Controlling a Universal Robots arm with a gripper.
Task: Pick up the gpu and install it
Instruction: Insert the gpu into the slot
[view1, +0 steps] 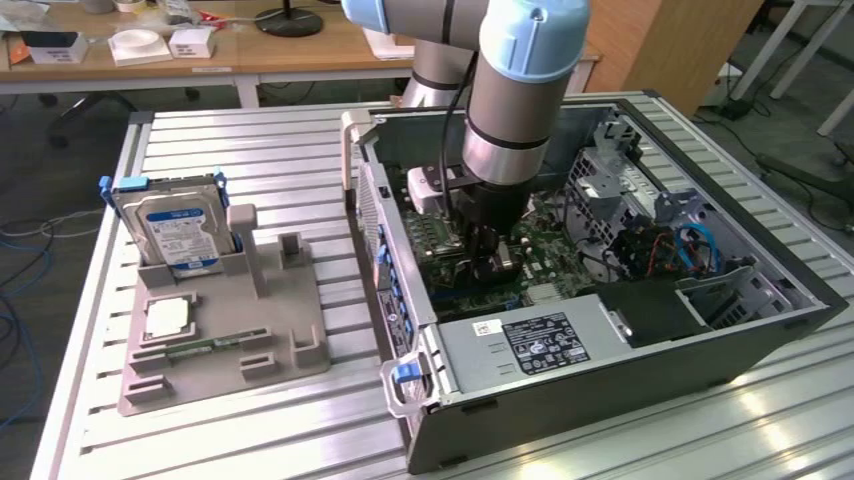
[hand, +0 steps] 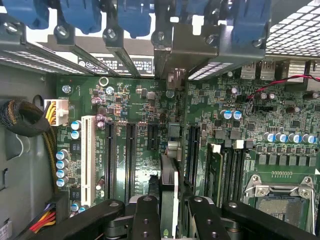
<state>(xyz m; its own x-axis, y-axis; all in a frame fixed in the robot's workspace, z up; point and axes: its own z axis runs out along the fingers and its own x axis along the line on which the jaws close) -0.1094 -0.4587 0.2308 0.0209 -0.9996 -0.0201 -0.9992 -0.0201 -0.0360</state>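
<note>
**op_remote:** Case first, since it's the biggest thing on the table: the open computer case (view1: 601, 330) lies on its side with the arm (view1: 527, 90) reaching straight down into it. The parts tray (view1: 227, 340) off toward the exterior view's left still has the hard drive (view1: 174, 225) standing in it and the memory stick (view1: 214, 345) lying flat.

**benchrat:** So where's the gpu?

**op_remote:** In the pincer. In the wrist view the gripper (hand: 170, 210) has its fingers (hand: 145, 215) closed in on a thin card held edge-on, which I take to be the gpu (hand: 169, 195), hanging just above the motherboard (hand: 240, 140) in line with the expansion slots (hand: 130, 155).

**benchrat:** Install step then?

**op_remote:** That's my read: pickup done, seating not yet. Getting it home looks like it calls for the card edge lined up with one slot and the end bracket meeting the rear openings, with a straight push.

**benchrat:** Anything you can't see?

**op_remote:** Plenty. The card is edge-on, so cooler and bracket are hidden, and I can't tell whether its edge touches a slot. In the exterior view the wrist blocks part of the card.
</note>
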